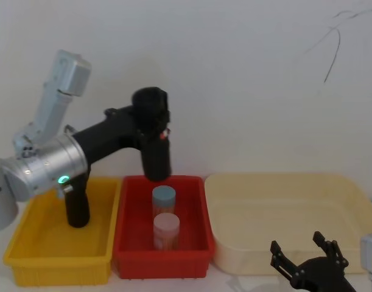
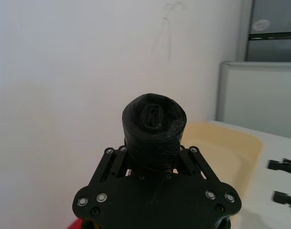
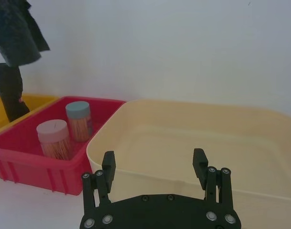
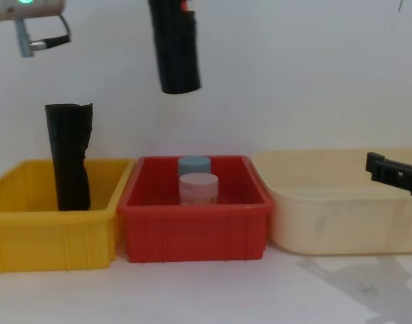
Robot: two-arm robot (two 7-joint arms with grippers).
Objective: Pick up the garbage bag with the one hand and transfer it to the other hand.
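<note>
The garbage bag [image 1: 156,155], a black upright roll with a small red mark on its side, hangs in the air above the back left of the red bin [image 1: 201,210]. My left gripper [image 1: 150,118] is shut on its upper part. In the left wrist view the roll's rounded top [image 2: 155,117] sticks out between the closed fingers [image 2: 113,162]. The chest view shows its lower end [image 4: 177,57] well above the bins. My right gripper [image 1: 304,254] is open and empty, low at the right, in front of the cream tub [image 3: 193,133].
A second black roll with a ragged top [image 4: 69,158] stands in the yellow bin [image 4: 50,229] on the left. Inside the red bin are two capped jars, one blue [image 1: 164,198] and one pink [image 1: 166,228]. A white wall rises close behind the bins.
</note>
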